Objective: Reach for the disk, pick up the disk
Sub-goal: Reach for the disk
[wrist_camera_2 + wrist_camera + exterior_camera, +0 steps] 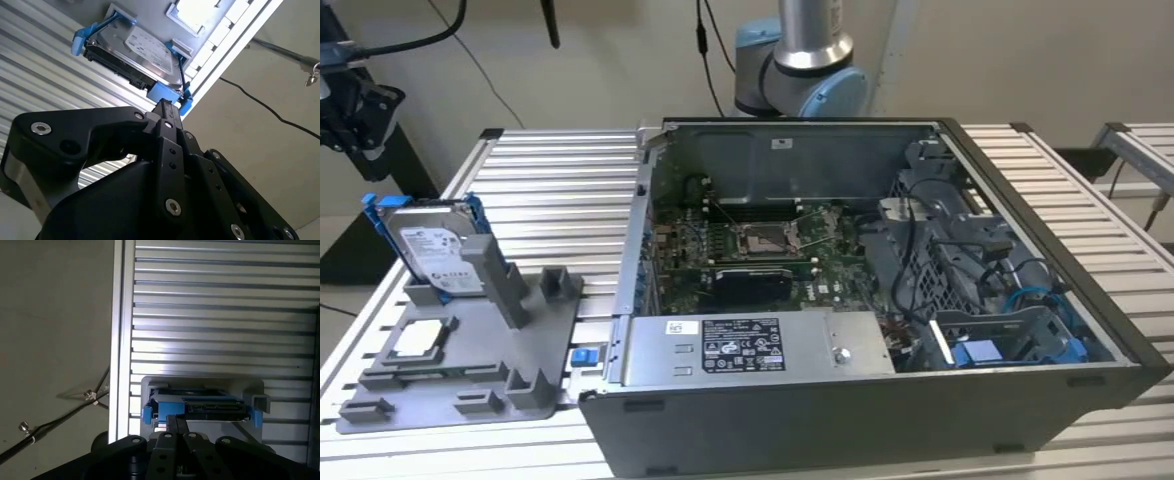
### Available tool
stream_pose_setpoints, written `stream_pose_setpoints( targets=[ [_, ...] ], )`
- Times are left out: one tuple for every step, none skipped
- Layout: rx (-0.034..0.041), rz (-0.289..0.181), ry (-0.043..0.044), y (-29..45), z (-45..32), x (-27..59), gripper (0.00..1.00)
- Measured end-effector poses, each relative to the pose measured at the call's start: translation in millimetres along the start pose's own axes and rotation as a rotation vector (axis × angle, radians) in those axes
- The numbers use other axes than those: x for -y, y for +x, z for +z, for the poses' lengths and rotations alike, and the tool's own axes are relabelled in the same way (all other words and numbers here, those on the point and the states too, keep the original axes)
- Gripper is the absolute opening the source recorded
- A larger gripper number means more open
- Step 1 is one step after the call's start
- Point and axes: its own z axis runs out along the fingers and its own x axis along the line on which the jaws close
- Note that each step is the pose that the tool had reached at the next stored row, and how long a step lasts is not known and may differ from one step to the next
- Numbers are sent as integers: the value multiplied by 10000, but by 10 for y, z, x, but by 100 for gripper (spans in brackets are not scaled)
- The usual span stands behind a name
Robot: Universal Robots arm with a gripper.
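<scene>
Claw: in both wrist views the claw has its two black fingers lying together, tips meeting or all but meeting. It holds nothing and touches nothing.
Disk: the disk stands on edge in a grey holder at the exterior view's left. Its long axis is upright with a slight lean, and its white label faces that view's camera.
Direction: the disk lies straight ahead of the fingertips, along the line the claw points. It presents its thin connector edge in the first wrist view and its labelled face in the second.
Gap: in the exterior view the arm's black head hangs above the disk and a little toward that view's left, with open air between them.
Grip line: judging from the first wrist view, the fingers meet along the disk's broad width, not across its thin faces.
Caddy: the blue caddy frames the disk's edges, and one corner of it is the part nearest the tips.
Holder: the grey holder grips the disk's lower end between posts.
Chip: a small square chip lies flat in another pocket of the holder, apart from the disk.
Counter: the ribbed metal counter carries the holder.
Case: an open computer case sits beside the holder, toward the exterior view's right.
Arm base: the arm base rises behind the case.
</scene>
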Motion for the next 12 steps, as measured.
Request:
stream_pose_setpoints(
  targets=[
    [0, 0, 0, 0, 0, 0, 0],
    [0, 0, 0, 1, 0, 0, 0],
    [1, 0, 0, 1, 0, 0, 0],
    [1, 0, 0, 1, 0, 0, 0],
    [0, 0, 0, 1, 0, 0, 0],
    [0, -3, 0, 1, 0, 0, 0],
    [0, -9, 0, 1, 0, 0, 0],
    [0, -23, 0, 1, 0, 0, 0],
    [-2, -49, 1, 1, 0, 0, 0],
    [-4, -80, 2, 1, 0, 0, 0],
    [-5, -114, 4, 2, 0, 0, 0],
    [-5, -155, 5, 2, 0, 0, 0]
  ],
)
